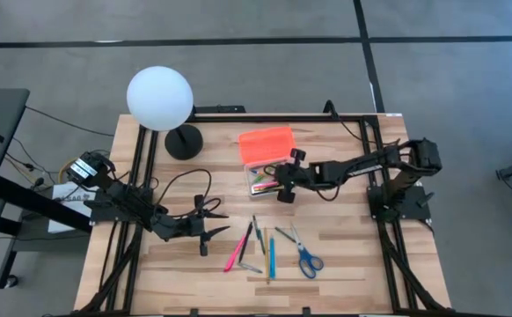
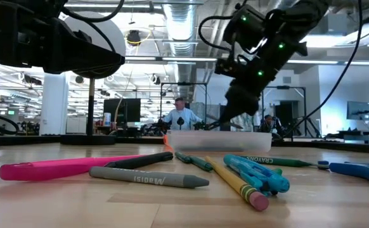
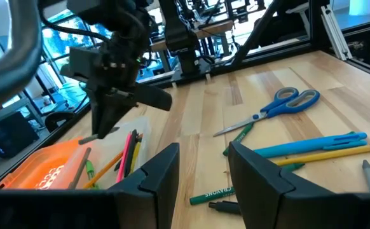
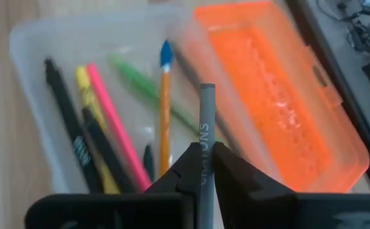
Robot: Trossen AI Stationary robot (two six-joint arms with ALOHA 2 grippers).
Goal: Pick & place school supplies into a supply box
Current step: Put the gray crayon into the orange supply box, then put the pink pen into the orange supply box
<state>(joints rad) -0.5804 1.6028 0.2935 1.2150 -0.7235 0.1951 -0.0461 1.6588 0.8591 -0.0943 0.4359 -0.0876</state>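
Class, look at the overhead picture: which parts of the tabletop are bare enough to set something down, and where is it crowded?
Bare wood lies right of the scissors toward the table edge, and along the near-left corner. Crowded: the loose pens at centre front, and around the supply box, where the right gripper holds a grey crayon.

Right arm stretched across the table toward centre, wrist pitched down, right gripper [image 4: 204, 166] clamped on a grey crayon [image 4: 205, 130] held along the fingers. Left arm low over the near-left table, reaching toward centre, left gripper [image 3: 203, 166] fingers [image 3: 163, 175] spread apart, holding nothing.
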